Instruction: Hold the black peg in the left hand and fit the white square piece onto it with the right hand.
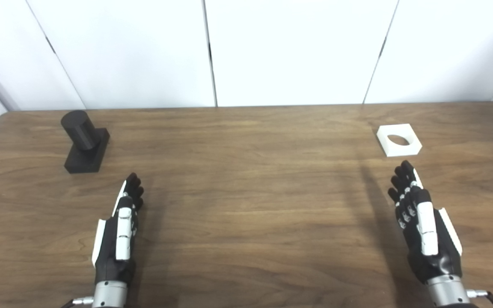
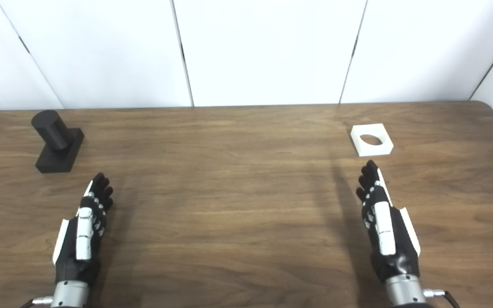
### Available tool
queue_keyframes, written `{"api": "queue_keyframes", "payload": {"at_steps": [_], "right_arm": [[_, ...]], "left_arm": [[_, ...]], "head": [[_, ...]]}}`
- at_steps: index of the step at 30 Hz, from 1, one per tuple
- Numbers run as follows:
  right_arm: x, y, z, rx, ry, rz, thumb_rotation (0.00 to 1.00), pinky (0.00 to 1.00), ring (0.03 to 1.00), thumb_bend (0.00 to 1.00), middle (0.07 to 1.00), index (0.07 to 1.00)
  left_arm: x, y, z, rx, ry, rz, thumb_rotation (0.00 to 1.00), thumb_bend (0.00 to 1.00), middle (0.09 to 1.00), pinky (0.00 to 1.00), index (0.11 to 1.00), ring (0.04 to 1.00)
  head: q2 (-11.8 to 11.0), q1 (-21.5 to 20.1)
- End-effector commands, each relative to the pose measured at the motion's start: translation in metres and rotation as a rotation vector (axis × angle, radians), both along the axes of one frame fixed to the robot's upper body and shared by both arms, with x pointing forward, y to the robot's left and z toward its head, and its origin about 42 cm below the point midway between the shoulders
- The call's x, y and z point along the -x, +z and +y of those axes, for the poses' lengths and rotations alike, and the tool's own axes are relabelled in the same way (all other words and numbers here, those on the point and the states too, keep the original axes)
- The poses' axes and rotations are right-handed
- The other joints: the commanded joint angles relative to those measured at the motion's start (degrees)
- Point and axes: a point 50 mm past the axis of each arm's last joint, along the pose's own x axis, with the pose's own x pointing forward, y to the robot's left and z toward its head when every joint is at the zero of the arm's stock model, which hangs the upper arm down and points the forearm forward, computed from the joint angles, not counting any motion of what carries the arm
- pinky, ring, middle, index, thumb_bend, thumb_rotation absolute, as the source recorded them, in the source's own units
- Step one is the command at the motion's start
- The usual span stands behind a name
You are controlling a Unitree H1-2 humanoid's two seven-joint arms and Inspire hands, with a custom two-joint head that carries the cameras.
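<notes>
**Both hands wait empty, peg and square piece apart on counter**

Nearest the camera, the robot's left hand [image 1: 118, 231] and right hand [image 1: 422, 222] reach in from the bottom edge over a brown wood-grain counter [image 1: 250, 192], each turned edge-up with its fingers [image 1: 133, 188] stretched forward and released, holding nothing. The black peg [image 1: 84, 141], a short cylinder standing upright on a rectangular black base, sits at the far left of the counter, beyond the left hand and slightly to its left, clear of the fingertips. The white square piece [image 1: 399, 139], lying flat with a round hole through its middle, rests at the far right, just beyond the right hand's fingertips and not touching them. Peg and piece lie well apart, with bare wood between them. White wall panels [image 1: 289, 51] rise behind the counter's far edge.
</notes>
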Motion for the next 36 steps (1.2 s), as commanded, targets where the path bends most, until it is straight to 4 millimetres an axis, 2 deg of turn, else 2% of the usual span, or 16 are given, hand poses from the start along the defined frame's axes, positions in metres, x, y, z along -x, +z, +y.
{"api": "queue_keyframes", "payload": {"at_steps": [1, 5, 11, 18, 21, 23, 26, 29, 30, 36], "right_arm": [[-0.011, 0.014, 0.007, -0.031, 0.006, -0.071, 1.0, 1.0, 1.0, 0.49, 1.0, 1.0], [-0.011, 0.008, 0.004, -0.023, 0.007, -0.05, 1.0, 1.0, 1.0, 0.48, 1.0, 1.0], [-0.011, -0.001, -0.006, 0.01, -0.01, -0.029, 1.0, 1.0, 1.0, 0.49, 1.0, 1.0], [-0.01, -0.012, -0.016, 0.021, -0.014, -0.021, 1.0, 1.0, 1.0, 0.49, 1.0, 1.0], [-0.009, -0.014, -0.018, 0.023, -0.011, -0.018, 1.0, 1.0, 1.0, 0.5, 1.0, 1.0], [-0.008, -0.016, -0.018, 0.015, -0.015, -0.017, 1.0, 1.0, 1.0, 0.52, 1.0, 1.0], [-0.007, -0.019, -0.019, -0.006, -0.02, -0.016, 1.0, 1.0, 1.0, 0.52, 1.0, 1.0], [-0.008, -0.023, -0.021, -0.01, -0.021, -0.029, 1.0, 1.0, 1.0, 0.58, 1.0, 1.0], [-0.008, -0.025, -0.021, -0.017, -0.03, -0.022, 1.0, 1.0, 1.0, 0.61, 1.0, 0.984], [-0.009, -0.033, -0.025, -0.029, -0.052, -0.009, 1.0, 0.96, 0.978, 0.61, 0.964, 0.923]], "left_arm": [[0.038, -0.013, 0.003, -0.018, 0.018, 0.057, 1.0, 0.52, 0.986, 1.0, 0.981, 0.982], [0.039, -0.012, 0.001, -0.027, 0.015, 0.062, 1.0, 0.52, 0.98, 0.99, 0.975, 0.978], [0.041, -0.011, -0.008, -0.046, 0.038, 0.067, 1.0, 0.51, 0.955, 0.95, 0.949, 0.949], [0.042, -0.015, -0.021, -0.023, 0.042, 0.061, 0.99, 0.56, 0.955, 0.95, 0.944, 0.949], [0.044, -0.018, -0.025, -0.04, 0.066, 0.056, 0.93, 0.52, 0.91, 0.86, 0.898, 0.895], [0.045, -0.02, -0.028, -0.04, 0.064, 0.065, 0.93, 0.53, 0.901, 0.85, 0.886, 0.885], [0.045, -0.021, -0.031, -0.023, 0.041, 0.068, 0.96, 0.51, 0.929, 0.87, 0.911, 0.912], [0.045, -0.023, -0.031, -0.015, 0.027, 0.068, 0.94, 0.49, 0.939, 0.88, 0.919, 0.924], [0.045, -0.023, -0.031, -0.016, 0.023, 0.07, 0.93, 0.49, 0.934, 0.88, 0.913, 0.922], [0.043, -0.026, -0.031, -0.012, 0.009, 0.082, 0.9, 0.46, 0.934, 0.88, 0.913, 0.926]], "head": [[0.0, 0.1], [-0.2, 0.8], [-1.0, 5.0], [-3.9, 12.0], [-5.5, 14.4], [-6.2, 15.3], [-7.8, 17.1], [-8.9, 17.6], [-9.2, 17.8], [-10.8, 20.2]]}}
